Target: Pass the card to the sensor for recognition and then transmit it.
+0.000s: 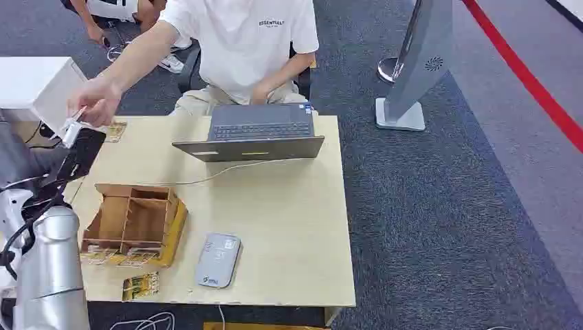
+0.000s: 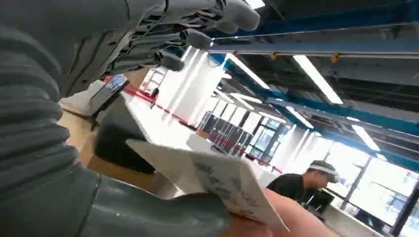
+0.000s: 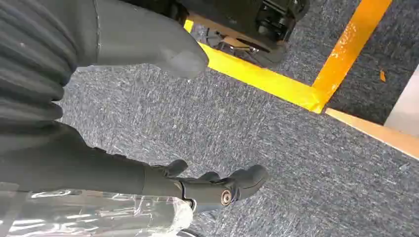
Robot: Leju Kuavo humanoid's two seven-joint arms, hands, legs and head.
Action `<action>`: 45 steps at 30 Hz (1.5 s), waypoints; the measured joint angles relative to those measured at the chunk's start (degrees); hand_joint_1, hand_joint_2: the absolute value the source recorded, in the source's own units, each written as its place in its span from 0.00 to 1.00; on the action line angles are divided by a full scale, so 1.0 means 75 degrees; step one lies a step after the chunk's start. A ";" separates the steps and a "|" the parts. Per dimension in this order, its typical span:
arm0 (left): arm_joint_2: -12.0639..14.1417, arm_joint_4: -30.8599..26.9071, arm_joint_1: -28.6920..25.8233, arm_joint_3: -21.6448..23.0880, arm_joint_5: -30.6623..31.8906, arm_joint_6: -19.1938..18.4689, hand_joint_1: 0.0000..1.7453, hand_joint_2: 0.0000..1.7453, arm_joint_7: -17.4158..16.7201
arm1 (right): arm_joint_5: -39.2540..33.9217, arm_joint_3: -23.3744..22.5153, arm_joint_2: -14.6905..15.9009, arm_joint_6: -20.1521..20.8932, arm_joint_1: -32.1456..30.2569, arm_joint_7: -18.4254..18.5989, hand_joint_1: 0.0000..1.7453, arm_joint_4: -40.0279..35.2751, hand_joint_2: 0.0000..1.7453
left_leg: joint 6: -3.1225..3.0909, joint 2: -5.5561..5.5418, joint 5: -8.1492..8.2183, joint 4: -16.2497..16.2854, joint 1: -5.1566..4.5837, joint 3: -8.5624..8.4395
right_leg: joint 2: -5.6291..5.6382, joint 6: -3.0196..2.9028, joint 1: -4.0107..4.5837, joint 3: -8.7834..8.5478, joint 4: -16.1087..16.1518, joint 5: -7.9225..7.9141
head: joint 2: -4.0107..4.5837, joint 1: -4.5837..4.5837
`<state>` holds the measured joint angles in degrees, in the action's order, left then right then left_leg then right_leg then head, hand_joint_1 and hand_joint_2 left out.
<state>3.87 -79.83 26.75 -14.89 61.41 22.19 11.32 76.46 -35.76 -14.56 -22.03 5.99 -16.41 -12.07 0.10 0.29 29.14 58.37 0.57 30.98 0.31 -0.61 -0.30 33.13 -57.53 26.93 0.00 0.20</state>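
Observation:
A white card [image 1: 71,128] is at the table's far left corner, pinched by a seated person's outstretched hand [image 1: 96,100]. My left hand [image 1: 77,157] is just below it, raised over the table edge. In the left wrist view the card [image 2: 217,180] lies along my thumb [image 2: 148,212] while the person's fingertip [image 2: 281,219] presses it; my other fingers [image 2: 197,38] are spread well away from it. The grey sensor pad [image 1: 218,259] lies near the table's front edge. My right hand [image 3: 148,128] hangs over the carpet, fingers apart, holding nothing.
A wooden compartment box [image 1: 134,221] stands on the light wooden table [image 1: 289,220] left of the sensor, with loose cards [image 1: 140,285] in front of it and more cards [image 1: 115,130] at the back left. An open laptop [image 1: 258,134] faces the person. A kiosk stand [image 1: 412,69] is on the carpet to the right.

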 joint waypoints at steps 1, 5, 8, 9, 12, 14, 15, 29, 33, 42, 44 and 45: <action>0.0047 0.0077 0.0074 0.0145 0.0139 0.0041 1.00 1.00 -0.0093 | 0.0012 0.0006 0.0000 0.0000 0.0001 0.0009 0.00 0.0000 1.00 | -0.0002 0.0000 -0.0001 0.0000 -0.0001 0.0000 | 0.0000 0.0000 -0.0001 0.0000 0.0000 0.0000 | 0.0000 -0.0003; 0.0210 0.0464 0.0410 0.0836 0.0791 0.0163 1.00 1.00 -0.0475 | 0.0035 0.0044 -0.0003 -0.0023 0.0003 0.0052 0.00 0.0003 1.00 | -0.0002 0.0003 -0.0002 0.0001 0.0000 0.0001 | 0.0003 -0.0001 0.0000 0.0001 0.0000 -0.0003 | 0.0000 0.0003; 0.0347 0.0732 0.0645 0.1380 0.1275 0.0265 1.00 1.00 -0.0758 | 0.0049 0.0120 -0.0020 -0.0067 0.0004 0.0093 0.00 0.0003 1.00 | -0.0002 0.0003 -0.0002 0.0002 0.0000 0.0003 | 0.0004 -0.0002 0.0000 0.0002 0.0000 -0.0003 | 0.0000 0.0000; 0.0385 0.0837 0.0735 0.1552 0.1418 0.0297 1.00 1.00 -0.0857 | 0.0052 0.0152 -0.0026 -0.0082 0.0005 0.0102 0.00 0.0003 1.00 | -0.0002 0.0003 -0.0002 0.0002 0.0000 0.0003 | 0.0003 -0.0002 0.0000 0.0002 0.0000 -0.0003 | 0.0000 -0.0006; 0.0504 0.1175 0.1025 0.2065 0.1855 0.0396 1.00 1.00 -0.1131 | 0.0058 0.0216 -0.0032 -0.0076 0.0031 0.0131 0.00 0.0006 1.00 | -0.0002 0.0002 -0.0002 0.0002 -0.0001 0.0003 | 0.0002 -0.0002 -0.0001 0.0002 0.0000 -0.0003 | 0.0000 -0.0003; 0.0582 0.1381 0.1181 0.2389 0.2118 0.0454 1.00 1.00 -0.1295 | 0.0073 0.0247 -0.0038 -0.0073 0.0047 0.0172 0.00 0.0003 1.00 | -0.0002 0.0002 -0.0002 0.0002 0.0000 0.0007 | 0.0001 -0.0002 0.0000 0.0000 -0.0002 -0.0004 | 0.0000 -0.0011; 0.0609 0.1388 0.1185 0.2472 0.2201 0.0472 1.00 1.00 -0.1346 | 0.0079 0.0259 -0.0041 -0.0067 0.0047 0.0172 0.00 0.0003 1.00 | -0.0002 0.0004 -0.0002 0.0002 -0.0001 0.0001 | 0.0005 -0.0002 -0.0002 0.0001 -0.0002 -0.0004 | 0.0000 -0.0009; 0.0636 0.2242 0.1820 0.3711 0.2944 0.0903 1.00 1.00 -0.1830 | 0.0169 0.0574 0.0015 0.0490 0.0221 0.0274 0.00 -0.0003 1.00 | -0.0005 -0.0001 -0.0011 0.0006 0.0000 0.0011 | -0.0003 -0.0001 -0.0001 0.0005 -0.0002 -0.0011 | 0.0000 0.0000; 0.0630 0.2247 0.1819 0.3810 0.2866 0.0941 1.00 1.00 -0.1830 | 0.0137 0.0577 0.0020 0.0478 0.0226 0.0294 0.00 -0.0003 1.00 | -0.0005 -0.0002 -0.0011 0.0006 0.0000 0.0010 | -0.0003 -0.0001 0.0000 0.0005 -0.0002 -0.0011 | 0.0000 0.0000; 0.0571 0.0994 0.0962 0.4069 0.1972 0.1008 1.00 1.00 -0.1474 | -0.0166 0.0580 0.0023 0.0304 0.0214 0.0297 0.00 -0.0003 1.00 | -0.0006 0.0002 -0.0010 0.0006 -0.0001 0.0012 | 0.0002 -0.0001 -0.0002 0.0004 -0.0002 -0.0011 | 0.0000 -0.0009; 0.0571 0.0238 0.0395 0.4251 0.1860 0.1008 1.00 1.00 -0.1395 | -0.0277 0.0577 0.0032 0.0201 0.0201 0.0323 0.00 -0.0003 1.00 | -0.0005 0.0002 -0.0007 0.0006 -0.0001 0.0013 | 0.0002 0.0001 -0.0002 0.0006 -0.0002 -0.0008 | 0.0000 -0.0006; 0.0574 -0.0143 0.0117 0.4358 0.1860 0.1008 1.00 1.00 -0.1395 | -0.0300 0.0577 0.0041 0.0158 0.0194 0.0323 0.00 -0.0003 1.00 | -0.0006 0.0001 -0.0006 0.0006 -0.0001 0.0014 | 0.0002 0.0002 -0.0002 0.0006 0.0000 -0.0007 | 0.0000 -0.0006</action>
<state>8.17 -80.90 27.63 17.79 75.36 29.75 0.85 74.21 -31.43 -14.25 -20.85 7.45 -13.99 -12.09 0.06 0.30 29.10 58.41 0.56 31.09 0.33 -0.60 -0.32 33.18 -57.53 26.87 0.00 0.15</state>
